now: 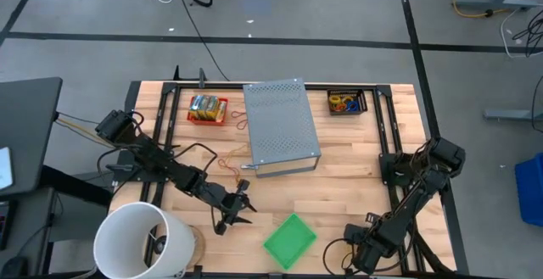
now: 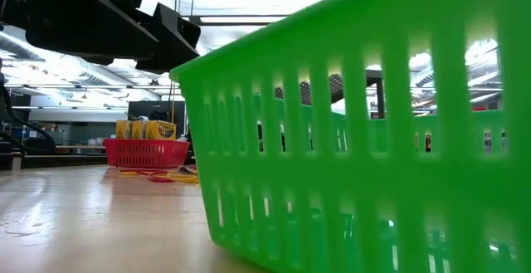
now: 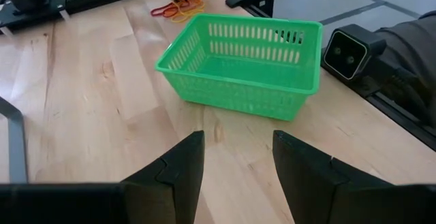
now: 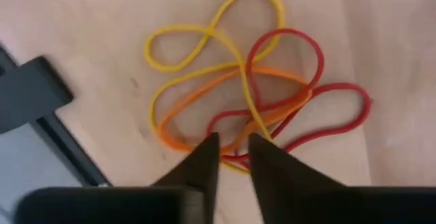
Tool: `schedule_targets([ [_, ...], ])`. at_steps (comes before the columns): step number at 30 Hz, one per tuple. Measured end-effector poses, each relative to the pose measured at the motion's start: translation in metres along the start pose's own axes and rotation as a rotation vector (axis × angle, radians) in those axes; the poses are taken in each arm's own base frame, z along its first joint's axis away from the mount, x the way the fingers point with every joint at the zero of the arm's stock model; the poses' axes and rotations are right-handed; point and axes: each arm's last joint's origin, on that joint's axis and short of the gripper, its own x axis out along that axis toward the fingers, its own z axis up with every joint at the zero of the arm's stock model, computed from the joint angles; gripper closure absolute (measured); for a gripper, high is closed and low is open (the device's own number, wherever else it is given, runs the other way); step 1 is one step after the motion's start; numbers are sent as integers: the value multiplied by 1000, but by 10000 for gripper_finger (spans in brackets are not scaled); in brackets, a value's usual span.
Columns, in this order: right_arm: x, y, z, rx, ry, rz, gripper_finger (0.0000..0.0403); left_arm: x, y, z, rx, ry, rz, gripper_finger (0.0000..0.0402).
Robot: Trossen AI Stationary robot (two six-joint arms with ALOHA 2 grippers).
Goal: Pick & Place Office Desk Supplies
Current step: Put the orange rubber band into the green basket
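green slotted basket (image 3: 238, 64), yellow, orange, red rubber bands (image 4: 245, 81)

We see the left arm (image 1: 161, 164) stretched from its base at the desk's left edge diagonally toward the middle, with its elbow low and its wrist leading. The left gripper (image 3: 238, 139) is tilted down toward the desk, and its two dark fingers (image 3: 178, 169) stand well apart with nothing between them. We see the right arm (image 1: 416, 198) folded along the right edge, with its forearm running back toward the near corner. The right gripper (image 4: 234, 141) points steeply down, its fingers drawn close together with only a slim gap between the tips.
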Motion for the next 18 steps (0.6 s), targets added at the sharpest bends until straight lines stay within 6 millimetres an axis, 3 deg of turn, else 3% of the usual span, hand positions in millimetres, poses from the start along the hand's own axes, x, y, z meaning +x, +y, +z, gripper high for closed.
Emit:
schedule_targets([
  [2, 0, 0, -1, -13, 23, 7, 377, 0, 0, 0, 0, 0, 0, 222],
  [4, -3, 3, -1, -40, 34, 15, 393, 0, 0, 0, 3, 0, 0, 222],
  [12, -18, 10, -1, -77, 24, -11, 400, 0, 1, 0, 12, 1, 2, 222],
  [18, -44, 18, -1, -104, -40, -85, 401, 0, 1, 0, 13, 1, 2, 222],
])
